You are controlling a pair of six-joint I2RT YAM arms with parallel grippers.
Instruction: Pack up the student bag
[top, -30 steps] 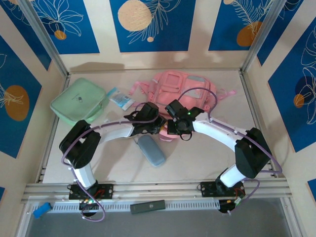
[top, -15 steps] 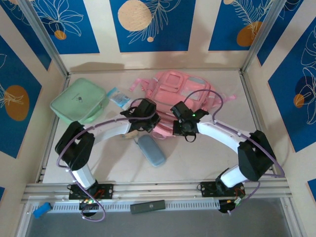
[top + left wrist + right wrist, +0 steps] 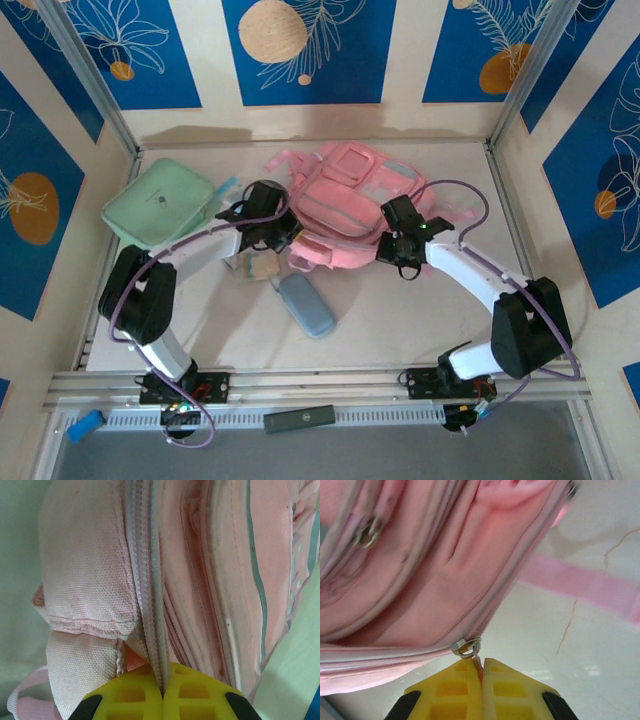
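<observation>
Tabletop (image 3: 400,310): left tool (image 3: 162,694) and right tool (image 3: 481,672) pinch student bag (image 3: 345,195).

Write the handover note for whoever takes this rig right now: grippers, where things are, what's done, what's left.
Left gripper: shut on the student bag, pinching its zip seam at the bag's left end.
Right gripper: shut on the zip pull at the bag's right end.
Things: the bag lies on the table between the two grippers. The mint green case is to its left and the grey-blue pouch is in front.
Done: both grips are set, and the zip is partly open.
Left: finish opening the zip, then load the case and pouch.
</observation>
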